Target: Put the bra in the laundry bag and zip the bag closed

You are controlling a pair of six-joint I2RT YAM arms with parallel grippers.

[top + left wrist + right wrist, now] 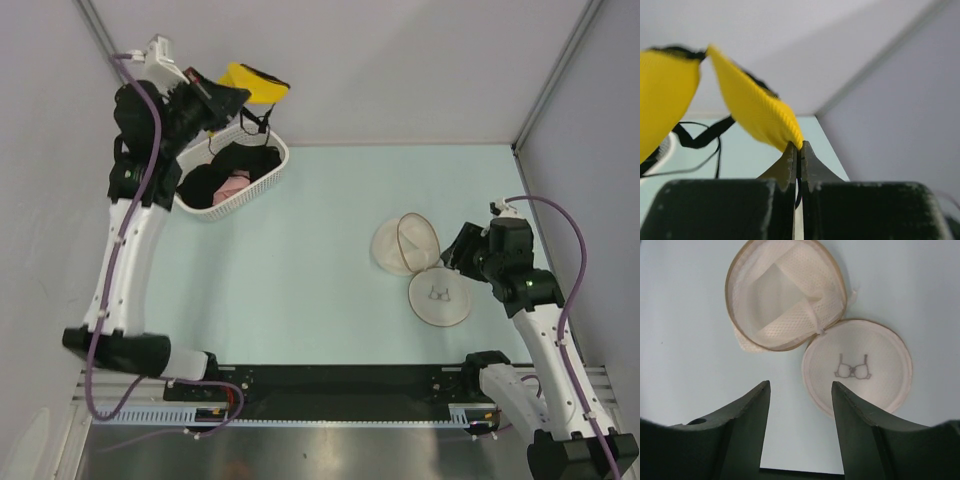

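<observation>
My left gripper (pixel 238 97) is shut on the yellow bra (pixel 255 83) and holds it in the air above the far end of the white basket; its black straps hang down toward the basket. In the left wrist view my gripper (pixel 799 146) pinches the edge of a yellow cup (pixel 757 112). The laundry bag lies open on the table at the right: one dome half (pixel 404 244) open upward, the other half (pixel 439 296) face up with the bra icon. My right gripper (pixel 801 390) is open and empty, just right of the bag (pixel 785 300).
A white slotted basket (pixel 265 183) at the back left holds black and pink garments (pixel 232 175). Grey walls close the back and both sides. A black rail (pixel 340 385) runs along the table's near edge.
</observation>
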